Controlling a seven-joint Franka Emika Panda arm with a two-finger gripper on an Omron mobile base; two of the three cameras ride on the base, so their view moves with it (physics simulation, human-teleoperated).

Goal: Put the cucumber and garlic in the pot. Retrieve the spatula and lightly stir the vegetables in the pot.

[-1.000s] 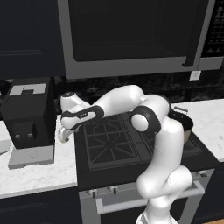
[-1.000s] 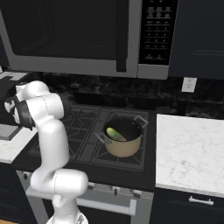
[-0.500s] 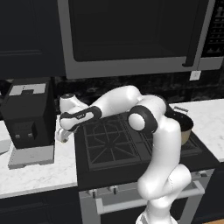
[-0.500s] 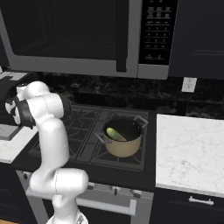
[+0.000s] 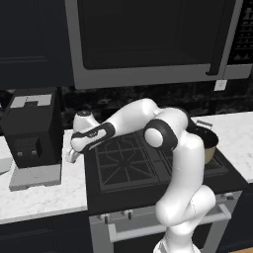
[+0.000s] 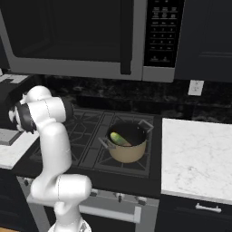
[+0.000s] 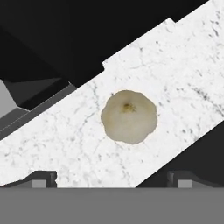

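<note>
The white Franka arm reaches from its base in front of the black gas stove (image 5: 148,163) out to the left, over the white marble counter (image 5: 44,195) that adjoins the stove's left edge. The two-finger gripper (image 5: 73,155) points down at this counter, just beside the stove's left edge and to the right of the black boxy coffee machine (image 5: 30,126) on its grey base.

In the hand view, the tiny round pale beige garlic bulb (image 7: 129,116) lies on the marble counter (image 7: 183,78), stem scar facing up, centred between the two dark fingertips (image 7: 39,178) at the bottom edge. The fingertips stand wide apart, one on either side of the bulb, and neither touches it: the claw is spread and holds nothing. A dark edge of the stove (image 7: 192,153) cuts across the lower right of this view, and the coffee machine's dark body and grey base (image 7: 26,100) occupy the upper left.

The low round cream-tan pot (image 6: 128,144), with two small metal handles, sits on the stove's front right burner (image 6: 131,161), well apart from the gripper. The elongated yellow-green cucumber (image 6: 117,137) lies inside the pot against its left wall. In the left base view the pot (image 5: 211,143) is partly hidden behind the arm's elbow. A dark microwave (image 6: 86,36) hangs above the stove, and a second marble counter (image 6: 199,154) extends to the stove's right.
</note>
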